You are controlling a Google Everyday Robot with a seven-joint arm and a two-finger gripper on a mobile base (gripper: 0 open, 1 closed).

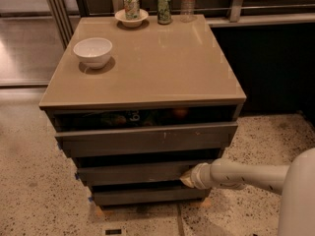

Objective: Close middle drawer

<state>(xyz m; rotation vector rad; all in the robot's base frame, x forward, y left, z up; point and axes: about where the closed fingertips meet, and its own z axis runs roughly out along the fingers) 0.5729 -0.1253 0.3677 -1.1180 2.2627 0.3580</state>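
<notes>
The middle drawer (pixel 133 173) is a wide grey-brown front of medium height in the stack under the tan cabinet top (pixel 157 68). It stands out a little, with a dark gap above it. My gripper (pixel 187 178) is at the end of the pale arm that comes in from the right. It sits against the right end of the middle drawer's front. The taller top drawer (pixel 147 139), with a small pale centre mark, stands open with items in it. The slim bottom drawer (pixel 147 196) also stands out slightly.
A white bowl (pixel 92 51) sits on the cabinet top at the left. At the back stand a can in a small dish (pixel 131 8), a green can (pixel 164 8) and a water bottle (pixel 187 3). Speckled floor (pixel 29 191) surrounds the cabinet. A dark wall panel (pixel 266 68) is on the right.
</notes>
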